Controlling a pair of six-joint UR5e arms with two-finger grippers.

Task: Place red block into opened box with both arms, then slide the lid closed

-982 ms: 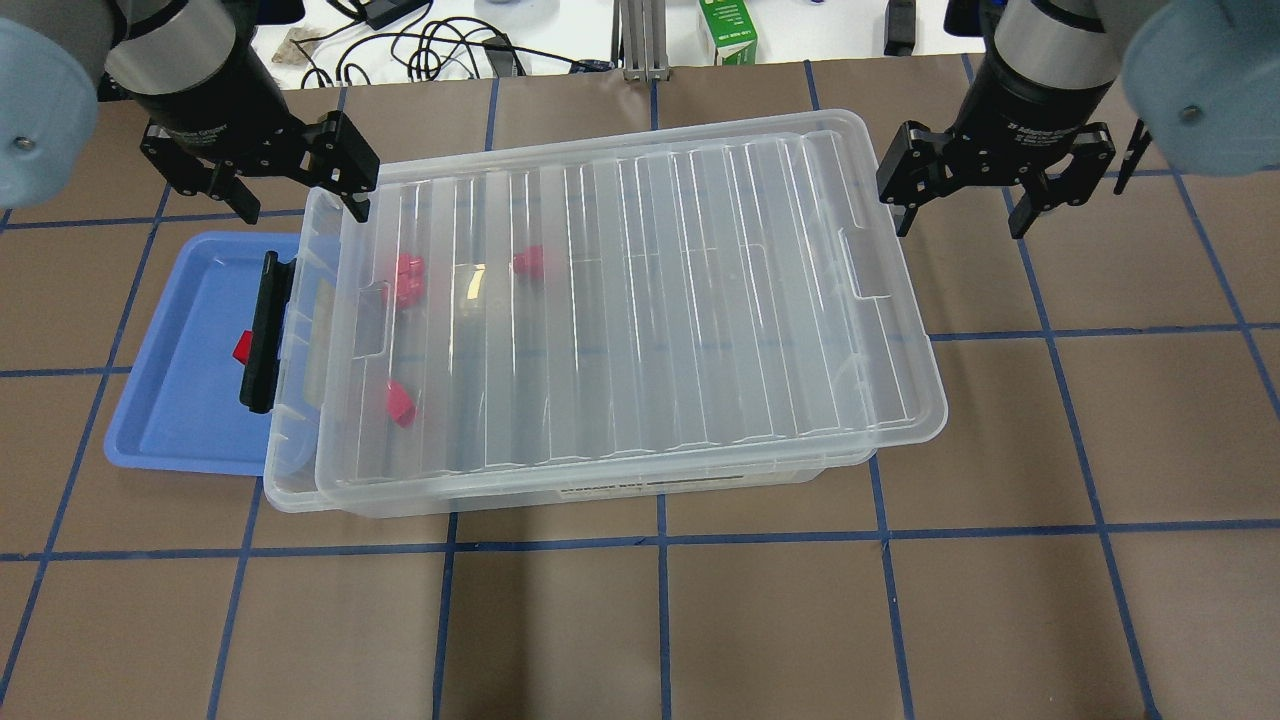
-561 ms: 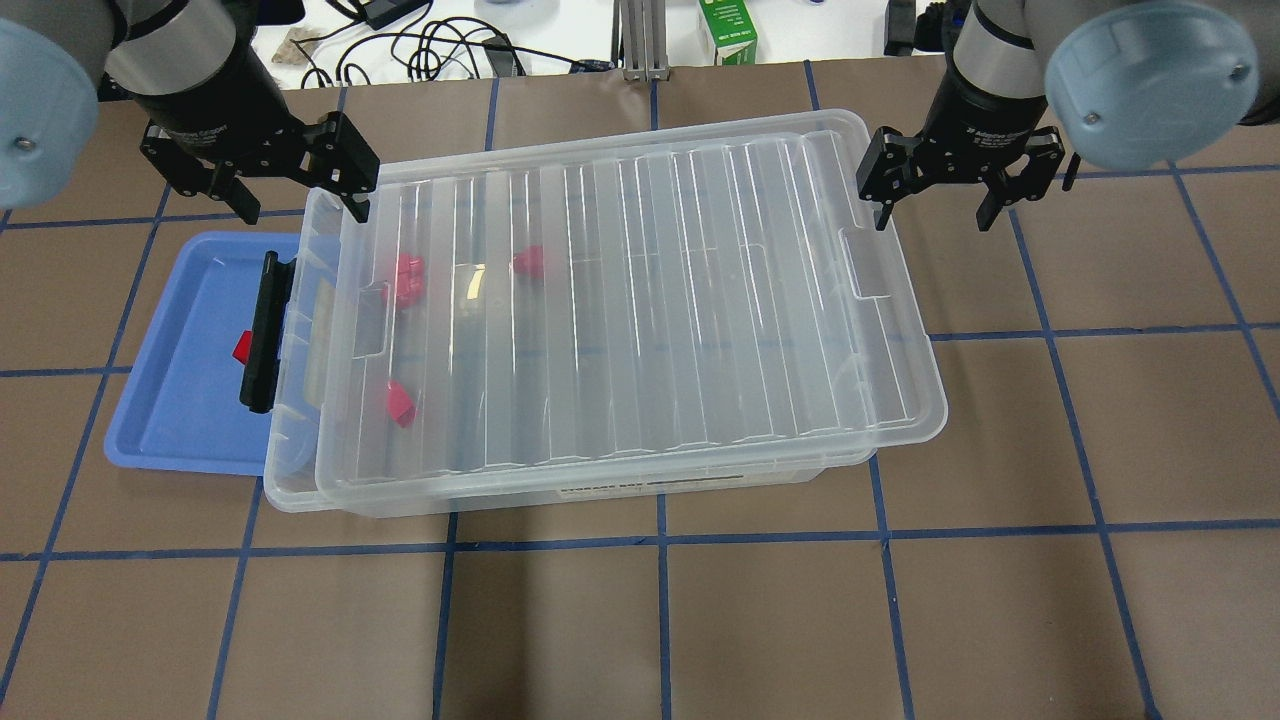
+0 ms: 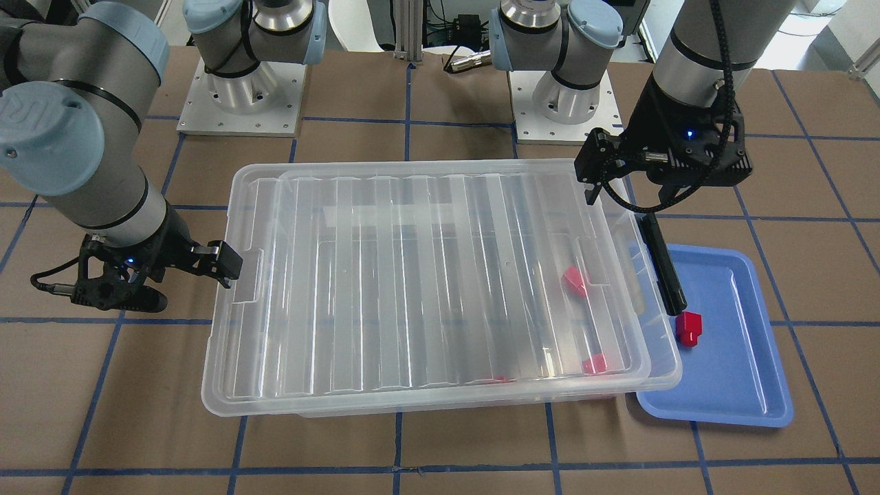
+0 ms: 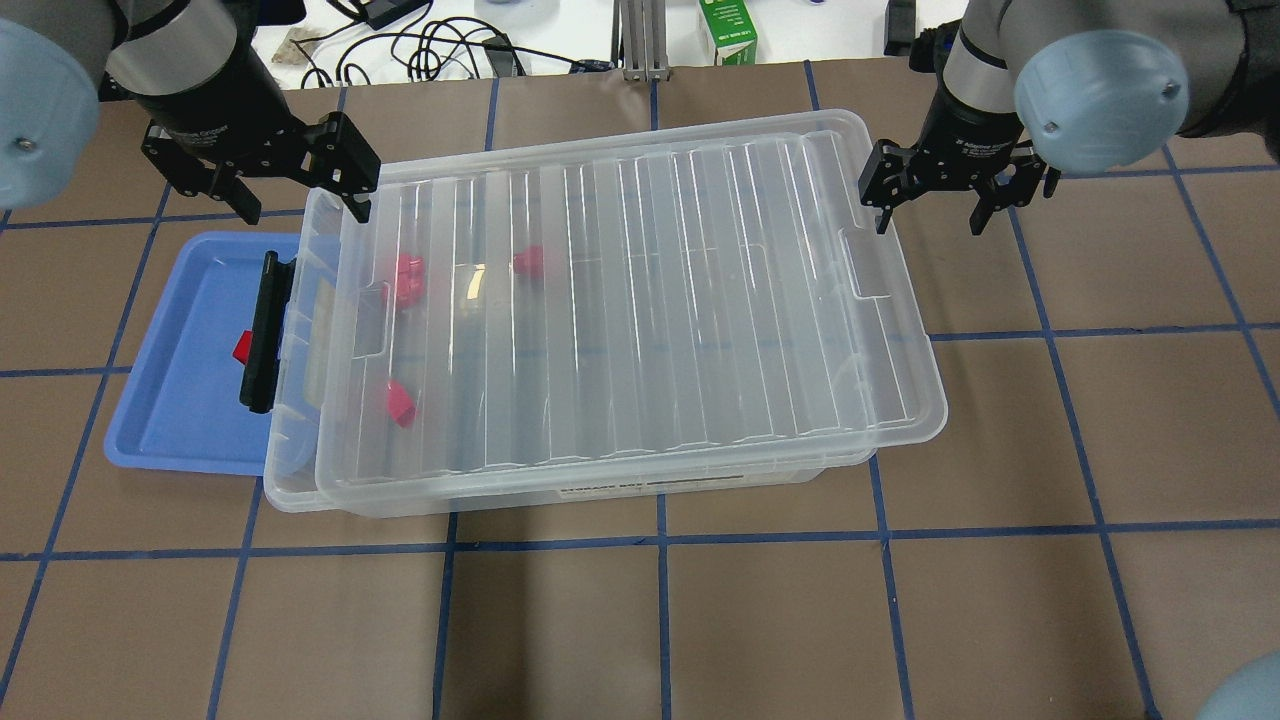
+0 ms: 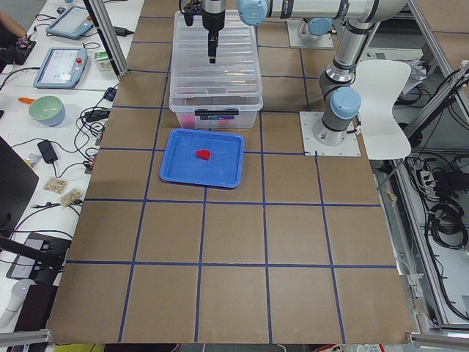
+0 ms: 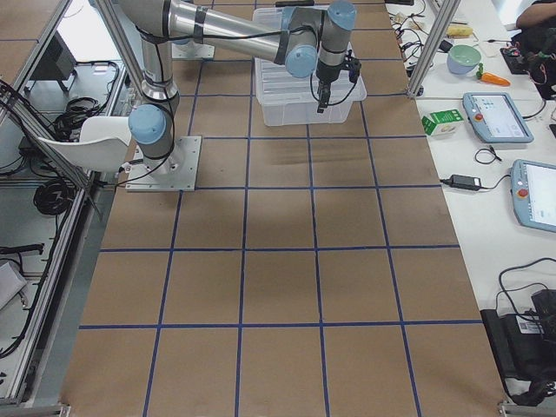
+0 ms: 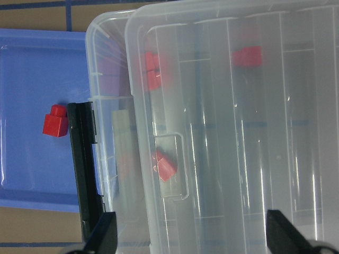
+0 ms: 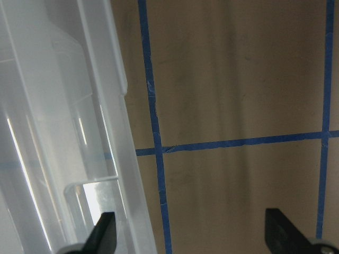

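One red block [image 4: 241, 347] [image 3: 688, 328] [image 7: 55, 121] lies in the blue tray [image 4: 180, 400] [image 3: 735, 357]. Three more red blocks [image 4: 406, 278] sit inside the clear box [image 4: 285, 495] [image 3: 660, 344]. The ribbed lid [image 4: 650, 300] [image 3: 412, 275] [image 7: 238, 132] rests on the box, shifted toward my right, so a strip at the left end stays uncovered. My left gripper [image 4: 303, 212] [image 3: 663, 189] hovers open and empty over the box's far left corner. Beside the lid's far right corner [image 8: 53, 132], my right gripper [image 4: 928, 225] [image 3: 185, 282] is open with nothing between its fingers.
A black latch handle [image 4: 265, 330] [image 3: 663, 261] sits on the box's left end, over the tray's edge. A green carton [image 4: 727, 30] and cables [image 4: 440, 50] lie beyond the far table edge. The arm bases [image 3: 240, 96] stand on the robot's side.
My right gripper has moved down, closing in on the lid's far right corner, still open. The left gripper, box, lid and blocks have not moved.
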